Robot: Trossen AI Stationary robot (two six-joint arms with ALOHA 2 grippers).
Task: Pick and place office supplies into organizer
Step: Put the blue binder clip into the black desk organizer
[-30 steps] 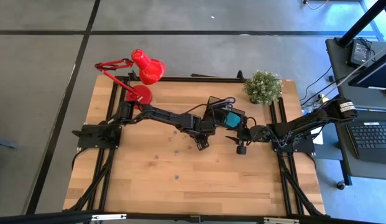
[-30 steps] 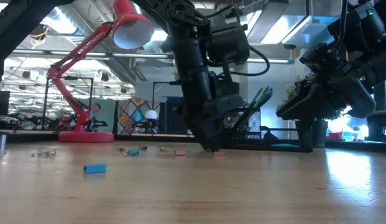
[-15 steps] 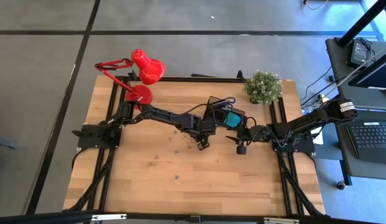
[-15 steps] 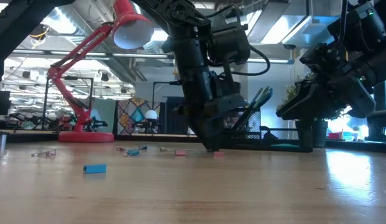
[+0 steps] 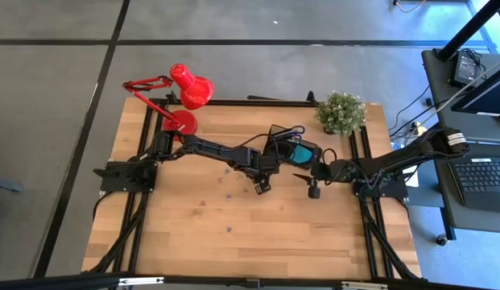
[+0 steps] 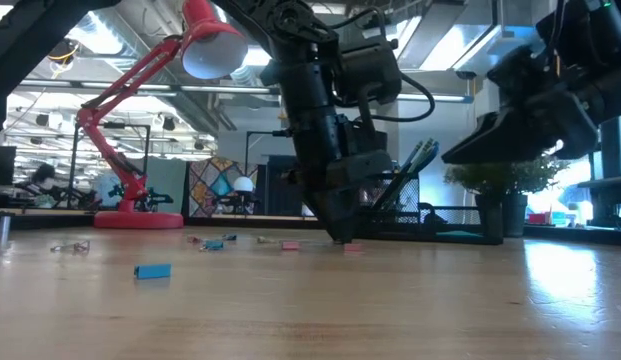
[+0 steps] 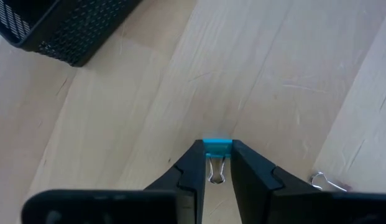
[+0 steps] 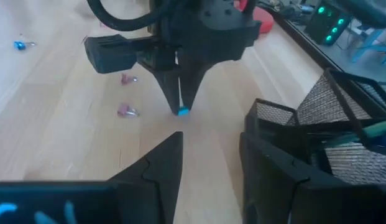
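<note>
My left gripper [image 5: 260, 187] points down at the middle of the table, just near of the organizer, and is shut on a small blue binder clip [image 7: 216, 147]. The black mesh organizer [image 5: 290, 149] stands behind it and holds a teal sticky-note pad [image 5: 301, 153], blue-handled scissors [image 5: 294, 130] and pens [image 6: 418, 160]. My right gripper [image 8: 211, 138] hovers open on the organizer's right, facing the left gripper. More small clips lie loose on the wood. My left gripper pinches the blue binder clip between its two fingertips [image 7: 196, 155], coming from above and pointing down. The clip's blue body [image 8: 182, 112] shows just past the tips, and its wire handles [image 7: 215, 174] run up between the fingers. The clip is down at the table top.
A red desk lamp [image 5: 185, 95] stands at the far left and a potted plant [image 5: 340, 113] at the far right. Pink clips [image 8: 127, 111] and a silver clip [image 7: 326, 183] lie near the left gripper. A blue piece [image 6: 152, 270] and other bits [image 6: 215, 243] lie toward the near left.
My right gripper has risen a little beside the organizer. My left gripper has stayed where it was, shut on the clip.
</note>
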